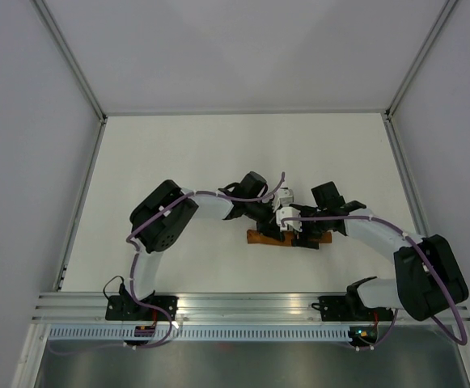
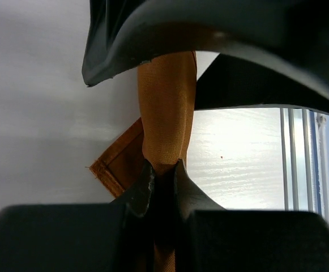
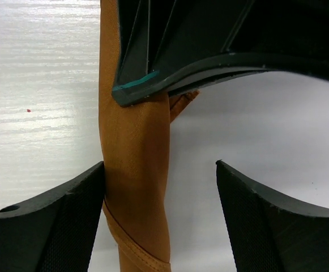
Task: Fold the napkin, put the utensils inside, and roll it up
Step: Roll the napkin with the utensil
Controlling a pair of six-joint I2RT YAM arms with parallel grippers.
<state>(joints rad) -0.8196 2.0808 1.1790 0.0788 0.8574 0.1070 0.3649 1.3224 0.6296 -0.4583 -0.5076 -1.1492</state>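
The rust-orange napkin (image 1: 256, 237) lies rolled into a narrow tube across the middle of the white table. In the left wrist view my left gripper (image 2: 164, 169) is shut on the napkin roll (image 2: 167, 107), and a hemmed corner sticks out beside it. In the right wrist view my right gripper (image 3: 160, 170) stands open around the napkin roll (image 3: 136, 164). The cloth touches one finger (image 3: 68, 221), and a wide gap separates it from the other. From above, the left gripper (image 1: 273, 231) and right gripper (image 1: 307, 234) sit close together over the roll. The utensils are hidden.
An aluminium rail (image 1: 251, 307) carrying both arm bases runs along the near table edge, and it also shows in the left wrist view (image 2: 311, 164). White walls with metal frame posts (image 1: 73, 61) enclose the table at left, back and right.
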